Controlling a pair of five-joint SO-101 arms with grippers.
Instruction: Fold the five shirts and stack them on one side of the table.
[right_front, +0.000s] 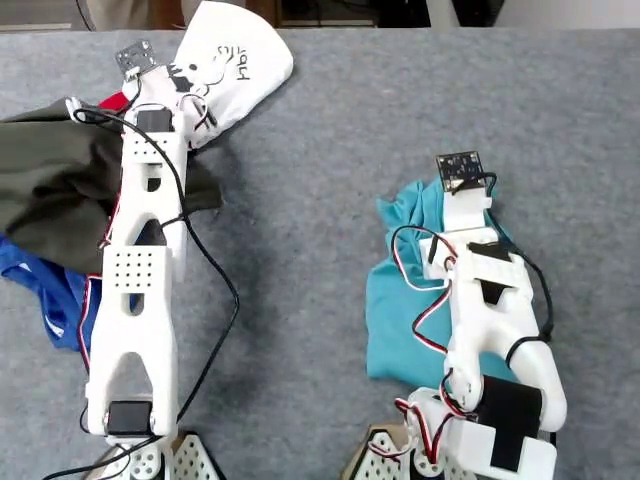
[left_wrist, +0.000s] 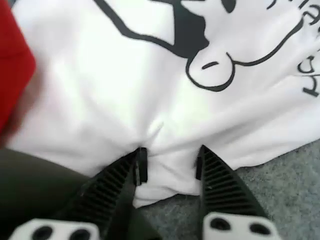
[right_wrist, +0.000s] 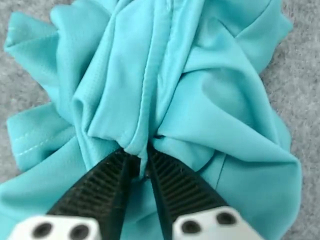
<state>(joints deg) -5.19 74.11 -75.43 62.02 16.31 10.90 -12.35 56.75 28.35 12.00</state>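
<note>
Grey felt tabletop (right_front: 330, 150) beneath: our right claw (right_wrist: 141, 155) clenches a ridge of the crumpled teal shirt (right_wrist: 215, 105); our left claw (left_wrist: 171, 152), parted, straddles the white printed shirt (left_wrist: 100, 90). We'd best lift slowly.

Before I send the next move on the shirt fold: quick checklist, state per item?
1. Right claw clamped on the teal shirt: ok, jaws closed on a fold.
2. Left claw clamped on the white shirt: not ok, jaws apart, cloth bunched between them.
3. Teal shirt flat enough to fold: not ok, crumpled.
4. All five shirts located: ok, also the red shirt, dark shirt and blue shirt.
5. Folded stack begun: not ok, those three and the white one lie in a loose heap.
6. Bare table between the arms for spreading: ok.
</note>
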